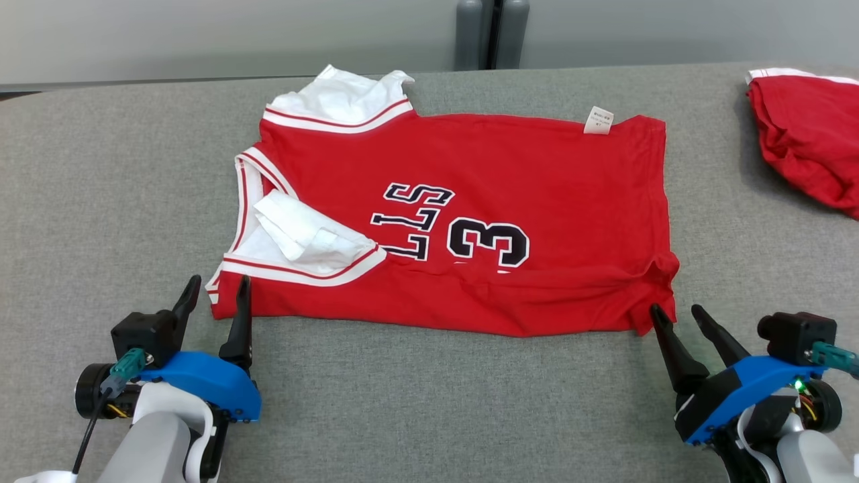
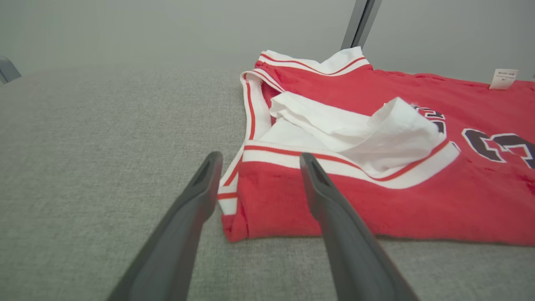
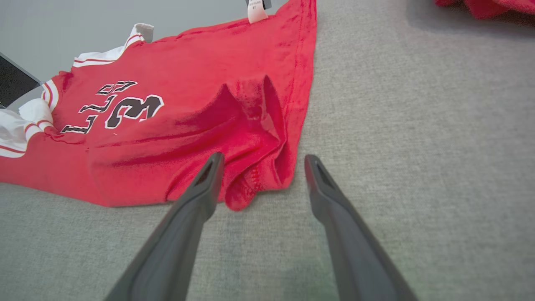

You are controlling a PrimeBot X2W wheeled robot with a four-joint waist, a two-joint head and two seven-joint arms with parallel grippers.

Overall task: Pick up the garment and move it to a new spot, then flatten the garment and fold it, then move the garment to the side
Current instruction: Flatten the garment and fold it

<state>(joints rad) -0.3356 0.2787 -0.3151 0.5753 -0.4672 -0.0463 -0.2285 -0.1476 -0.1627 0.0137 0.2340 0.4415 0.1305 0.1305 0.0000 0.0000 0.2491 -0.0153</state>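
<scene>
The garment (image 1: 470, 221) is a red jersey with white trim and black lettering, lying folded lengthwise on the grey table, collar end to the left and hem to the right. My left gripper (image 1: 218, 290) stands open at its near left corner, fingers straddling the white-trimmed edge (image 2: 234, 200) without gripping it. My right gripper (image 1: 676, 310) is open at the near right corner, where the hem (image 3: 250, 184) is bunched up between and just beyond its fingertips. White lining (image 2: 376, 129) is turned out at the armhole.
A second red garment (image 1: 812, 141) lies crumpled at the table's far right edge. Grey table surface (image 1: 429, 402) stretches bare in front of the jersey and to its left. Two grey posts (image 1: 493, 33) stand behind the table.
</scene>
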